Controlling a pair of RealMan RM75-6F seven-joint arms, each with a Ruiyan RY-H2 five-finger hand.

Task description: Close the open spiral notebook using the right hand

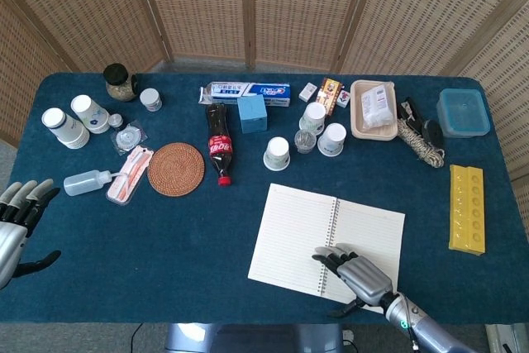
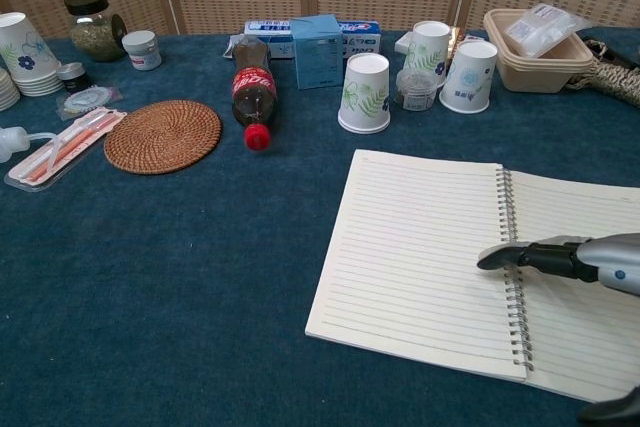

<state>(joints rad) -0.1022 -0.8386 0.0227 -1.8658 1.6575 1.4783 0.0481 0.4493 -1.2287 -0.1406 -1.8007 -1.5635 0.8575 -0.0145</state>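
Right robot hand over the near part of the open spiral notebook, fingers spread wide and extended, palm down, holding nothing. Dark fingertips reach across the spiral binding onto the left page; whether they touch the paper I cannot tell. Thumb hangs off below the notebook's near edge.

Notebook lies flat and open on the blue desk, both lined pages blank, directly under and ahead of the right robot hand.

Beyond the notebook, further from the hand: three paper cups in a cluster, a blue box, a toothpaste carton, a cola bottle lying on its side with its red cap toward the robot. Far to the hand's right: a yellow tray, a blue lidded container, a coil of rope.

Well to the hand's left: a round woven coaster, a packaged toothbrush.

Left robot hand at the desk's far-left near edge, fingers apart, empty, well apart from the notebook.
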